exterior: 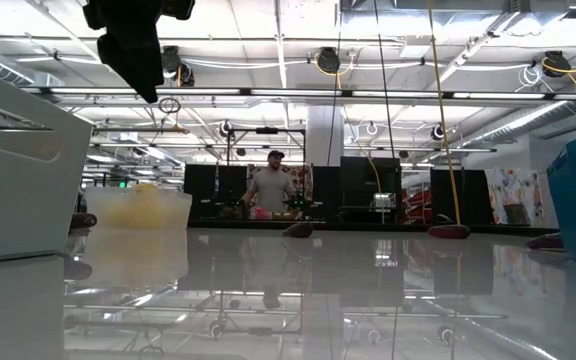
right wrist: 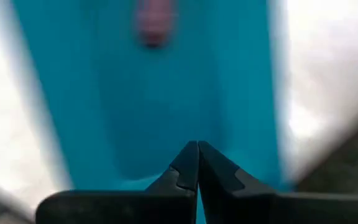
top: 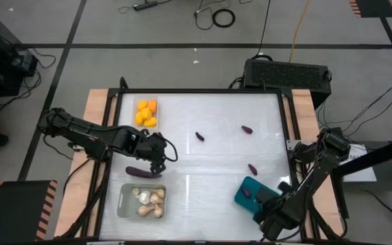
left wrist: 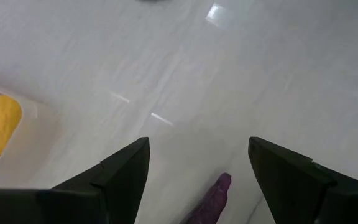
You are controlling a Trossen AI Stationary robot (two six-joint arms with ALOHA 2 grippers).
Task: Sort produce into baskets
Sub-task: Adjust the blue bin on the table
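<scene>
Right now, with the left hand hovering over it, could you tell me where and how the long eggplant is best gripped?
Grip the long eggplant at its middle, coming straight down. It lies flat and slender on the table, so the left hand, already open above it, can probably close across its narrow width.

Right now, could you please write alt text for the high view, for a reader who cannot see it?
Seen from above, the left gripper, open, hovers over a long purple eggplant on a white table. The right gripper sits closed over the teal basket. Three small eggplants lie loose mid-table; orange fruits and pale bulbs fill a clear tray and a grey one on the left.
</scene>
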